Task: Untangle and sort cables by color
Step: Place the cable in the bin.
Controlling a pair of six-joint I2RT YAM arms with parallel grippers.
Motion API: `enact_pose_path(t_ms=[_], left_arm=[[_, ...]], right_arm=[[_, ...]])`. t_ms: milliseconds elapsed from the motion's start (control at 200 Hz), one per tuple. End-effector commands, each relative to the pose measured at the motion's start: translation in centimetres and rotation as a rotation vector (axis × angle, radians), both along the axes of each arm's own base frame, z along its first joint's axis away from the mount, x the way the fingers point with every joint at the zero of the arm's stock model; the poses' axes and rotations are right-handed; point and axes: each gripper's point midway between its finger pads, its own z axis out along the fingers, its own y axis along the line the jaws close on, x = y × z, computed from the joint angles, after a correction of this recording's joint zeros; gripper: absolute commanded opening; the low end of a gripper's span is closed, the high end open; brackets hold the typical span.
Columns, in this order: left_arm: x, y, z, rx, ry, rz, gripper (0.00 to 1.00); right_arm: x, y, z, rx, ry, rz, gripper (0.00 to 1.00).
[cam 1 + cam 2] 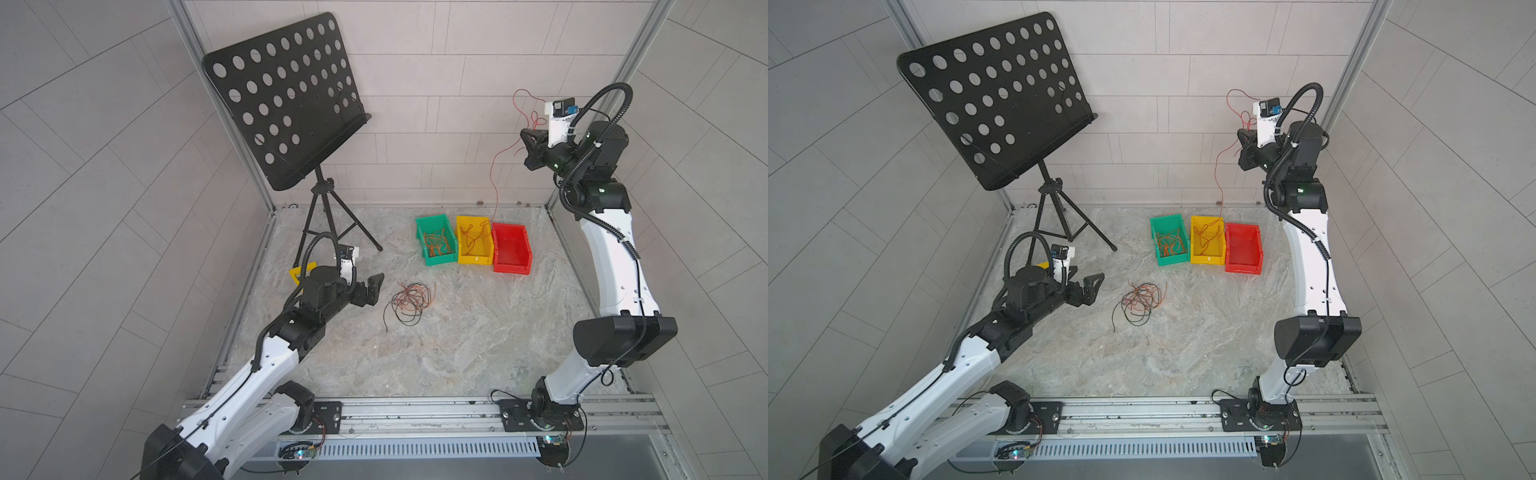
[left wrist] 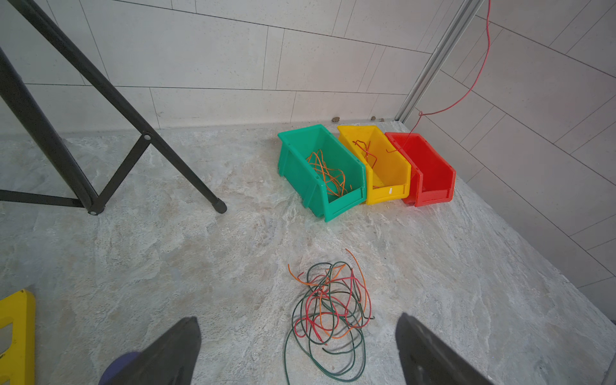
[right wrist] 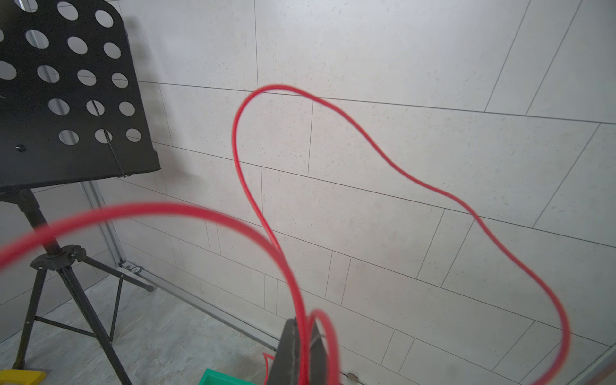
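nearest, the left gripper (image 2: 298, 333) hovers low over the stone table (image 1: 457, 353) with its fingers (image 2: 180, 343) spread wide and nothing between them. just past the tips lies the loose tangle of cables (image 2: 330, 310), red, orange and dark strands looped together on the bare surface. further back three bins stand side by side touching: the green bin (image 1: 419, 232) holding orange cables (image 1: 438, 243), the yellow bin (image 1: 473, 219) with a few red strands, and the red bin (image 1: 511, 249). farthest and high up by the back wall, the right gripper (image 3: 300, 346) is pinched closed on a red cable (image 1: 494, 183), which hangs down to the rim where the yellow and red bins meet. a black music stand (image 1: 282, 104) fills the far left corner.
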Motion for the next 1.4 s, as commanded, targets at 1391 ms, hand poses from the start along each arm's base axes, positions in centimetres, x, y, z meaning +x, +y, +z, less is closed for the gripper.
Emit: enact_pose_path(t_ms=[1391], left_arm=[[0.7, -0.6, 0.9, -0.004, -0.017, -0.022, 0.98]], right_arm=[[8.9, -9.8, -18.9, -0.325, 0.243, -0.636, 0.00]])
